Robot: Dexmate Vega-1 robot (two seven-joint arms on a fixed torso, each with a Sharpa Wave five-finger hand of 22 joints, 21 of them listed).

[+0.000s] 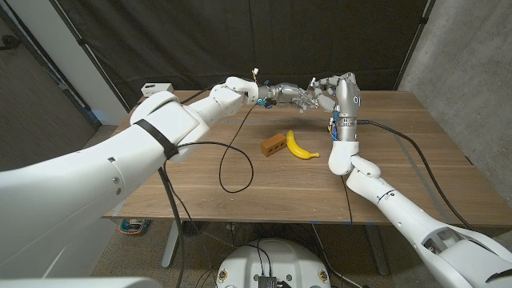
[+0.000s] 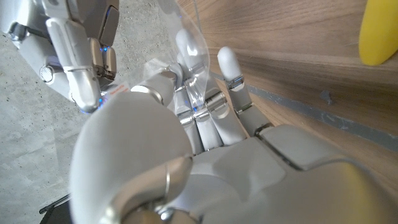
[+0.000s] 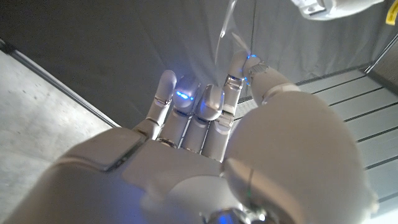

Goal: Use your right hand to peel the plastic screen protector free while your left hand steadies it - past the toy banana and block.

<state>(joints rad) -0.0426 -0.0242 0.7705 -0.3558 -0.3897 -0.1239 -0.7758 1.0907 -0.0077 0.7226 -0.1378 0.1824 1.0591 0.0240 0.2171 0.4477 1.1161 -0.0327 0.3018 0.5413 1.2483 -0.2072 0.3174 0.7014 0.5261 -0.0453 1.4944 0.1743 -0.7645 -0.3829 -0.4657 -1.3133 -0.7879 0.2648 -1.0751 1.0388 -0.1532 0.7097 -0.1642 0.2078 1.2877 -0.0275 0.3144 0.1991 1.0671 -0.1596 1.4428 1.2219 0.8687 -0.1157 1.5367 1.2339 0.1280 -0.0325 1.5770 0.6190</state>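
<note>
Clear plastic screen protector held up in the air over the far part of the table, between the two hands. Gripped by the left hand, sheet running between its fingers in the left wrist view; pinched too at a thin curled edge by the right hand, seen in the right wrist view. Barely made out in the head view, where left hand and right hand met just beside each other, fingers toward one another.

Toy banana lying on the table nearer the robot than the hands, brown block just beside it on its left. Yellow end of the banana caught also in the left wrist view, along with wood grain not shown so closely from above.

Black cable looped across the wooden top. Small white box at the far left corner. Dark curtain hung behind, grey concrete wall to the right.
</note>
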